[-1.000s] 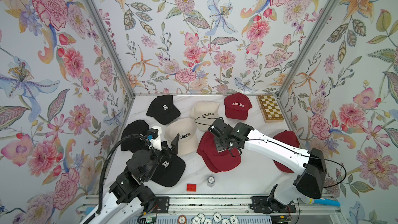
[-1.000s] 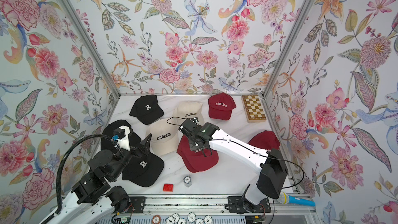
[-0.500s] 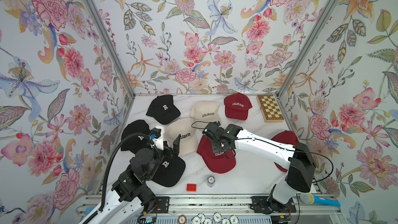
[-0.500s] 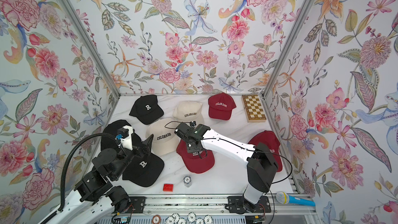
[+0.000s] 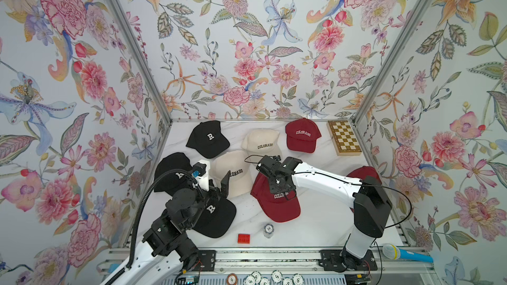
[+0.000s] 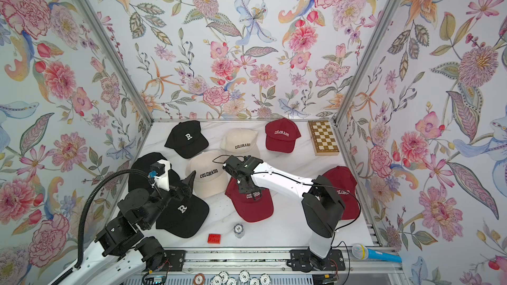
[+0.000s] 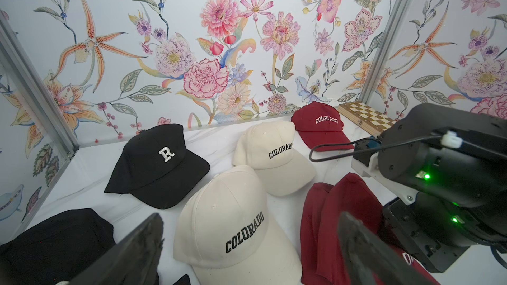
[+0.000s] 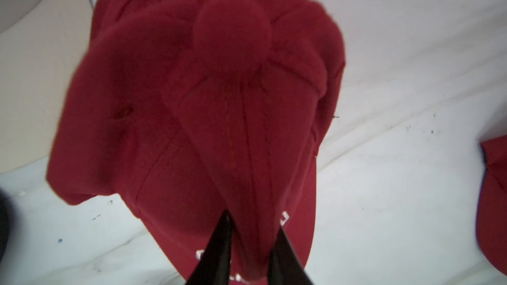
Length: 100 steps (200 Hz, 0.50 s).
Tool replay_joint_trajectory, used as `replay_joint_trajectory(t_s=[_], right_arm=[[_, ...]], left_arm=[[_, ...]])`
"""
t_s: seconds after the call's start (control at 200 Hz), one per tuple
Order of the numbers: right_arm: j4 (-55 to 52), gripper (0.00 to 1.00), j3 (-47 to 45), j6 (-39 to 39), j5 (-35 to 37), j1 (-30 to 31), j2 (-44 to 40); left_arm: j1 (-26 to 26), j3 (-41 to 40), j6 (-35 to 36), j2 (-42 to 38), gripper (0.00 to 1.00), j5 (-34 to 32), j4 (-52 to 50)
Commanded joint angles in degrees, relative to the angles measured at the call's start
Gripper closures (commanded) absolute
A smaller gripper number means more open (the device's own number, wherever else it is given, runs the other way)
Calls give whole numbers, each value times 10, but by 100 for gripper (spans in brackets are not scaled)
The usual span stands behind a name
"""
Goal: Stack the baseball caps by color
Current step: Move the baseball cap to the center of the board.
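maroon onto maroon

in a top view the right claw (image 5: 277,187) meets the maroon cap (image 5: 282,209), 4 o'clock of a cream cap (image 5: 241,182). left wrist: left claw (image 7: 247,250) gapes, empty. right wrist: narrow jaws pinch its crown fold, probably to stack it.

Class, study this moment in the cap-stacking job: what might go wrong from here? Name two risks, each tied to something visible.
1. The right hand pinches a fold of the top maroon cap, which sits askew on the lower maroon cap; pulling away may drag it off the pile.
2. The open left hand hovers over the cream cap, close to the right arm; reaching in now, the arms may bump.
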Motion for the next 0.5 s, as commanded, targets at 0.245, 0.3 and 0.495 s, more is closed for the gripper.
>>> replay_joint_trajectory(t_s=[0.245, 0.3, 0.495], right_arm=[[-4, 76, 47, -51, 14, 22, 8], [-5, 75, 54, -57, 17, 28, 4], [-5, 78, 64, -71, 19, 44, -7]], left_arm=[[-4, 2, 12, 8, 0, -11, 15], [-4, 2, 10, 9, 0, -13, 16], [-4, -1, -1, 11, 0, -15, 22]])
